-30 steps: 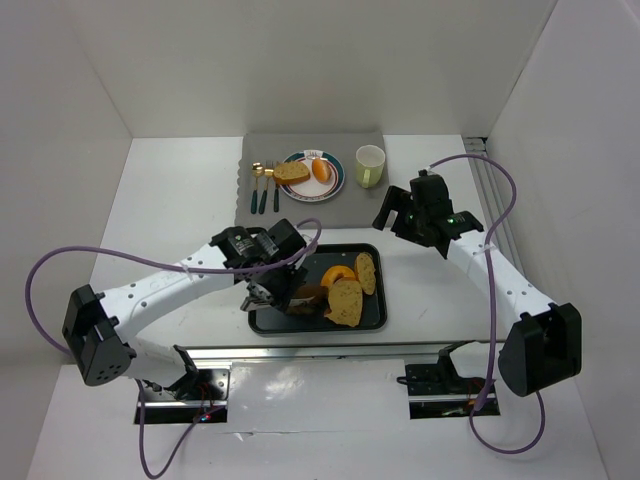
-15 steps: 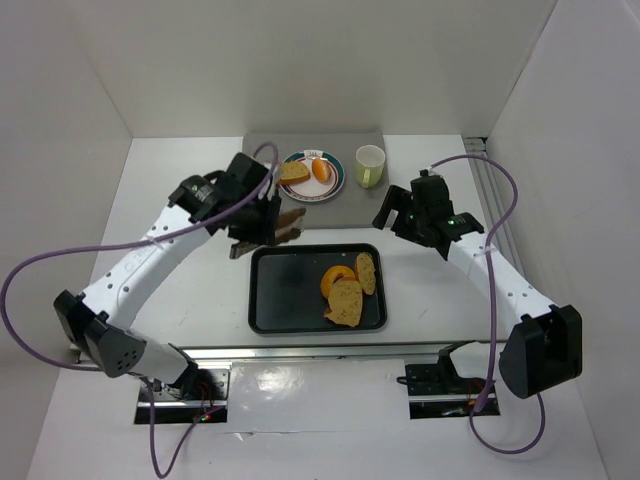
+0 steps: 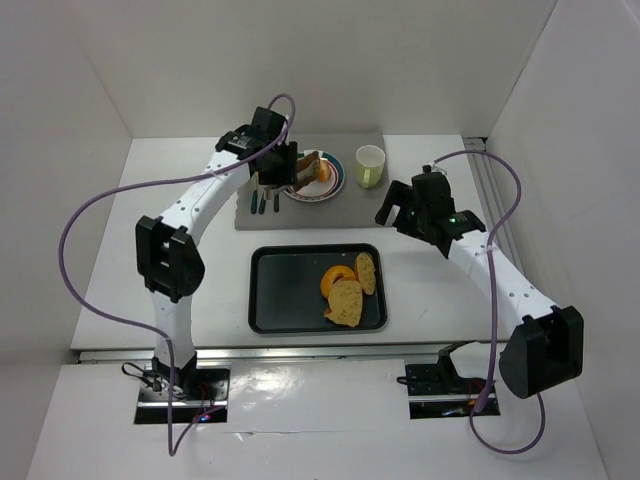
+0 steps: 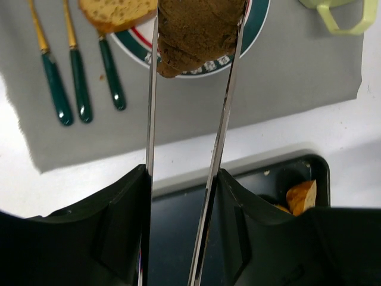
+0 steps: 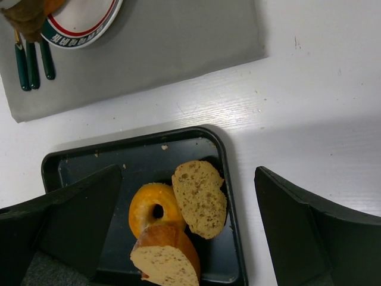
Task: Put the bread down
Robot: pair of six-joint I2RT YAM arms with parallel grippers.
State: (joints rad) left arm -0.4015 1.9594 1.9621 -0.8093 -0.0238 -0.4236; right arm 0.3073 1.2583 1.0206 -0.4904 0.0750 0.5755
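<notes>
My left gripper (image 3: 303, 167) is shut on a dark brown piece of bread (image 3: 308, 163) and holds it over the green-rimmed plate (image 3: 335, 185) on the grey mat. In the left wrist view the bread (image 4: 199, 36) sits between the two thin metal fingers (image 4: 152, 107), above the plate's rim (image 4: 255, 30). A lighter bread slice (image 4: 116, 12) lies on the plate. My right gripper (image 3: 398, 210) is open and empty, hovering right of the mat, above the black tray's far right corner (image 5: 223, 149).
The black tray (image 3: 270, 300) holds an orange donut (image 5: 153, 208), a bread slice (image 5: 199, 196) and a loaf end (image 5: 169, 256). Green-handled cutlery (image 4: 77, 83) lies left of the plate. A pale green cup (image 3: 370, 165) stands right of it.
My left gripper lifted the dark bread out of the tray and carried it to the far side, over the plate. The right arm has barely moved.
</notes>
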